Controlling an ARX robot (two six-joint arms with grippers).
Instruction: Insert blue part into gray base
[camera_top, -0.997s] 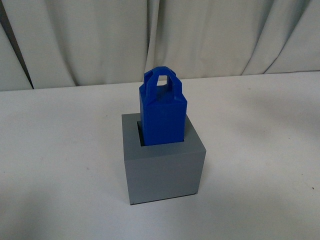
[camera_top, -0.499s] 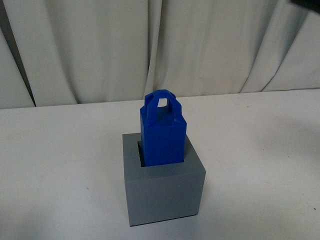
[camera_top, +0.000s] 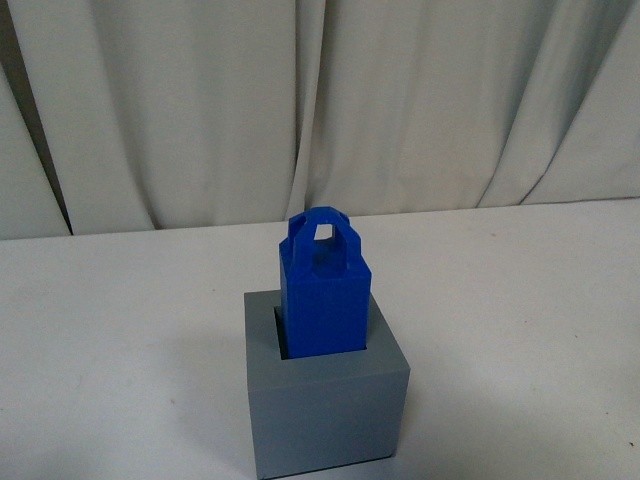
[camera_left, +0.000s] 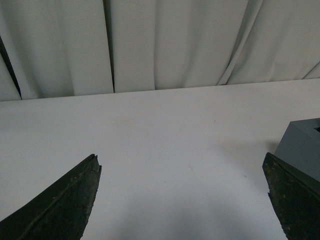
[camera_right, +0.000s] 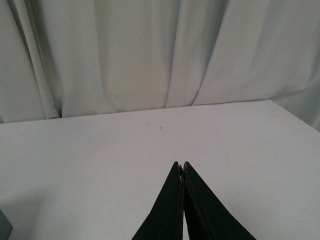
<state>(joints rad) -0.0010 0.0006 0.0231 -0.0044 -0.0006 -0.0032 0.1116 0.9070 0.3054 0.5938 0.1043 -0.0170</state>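
- Blue part (camera_top: 323, 290): matte blue prism, arched loop handle on top, standing upright in the square recess of the gray base (camera_top: 327, 400).
- Gray base: matte cube on the white table (camera_top: 520, 320), pale pleated curtain (camera_top: 400, 100) behind it.
- Left gripper (camera_left: 182, 172): dark tapered fingers spread wide, empty, beside the base's corner.
- Right gripper (camera_right: 182, 167): fingertips pressed together, nothing between them.
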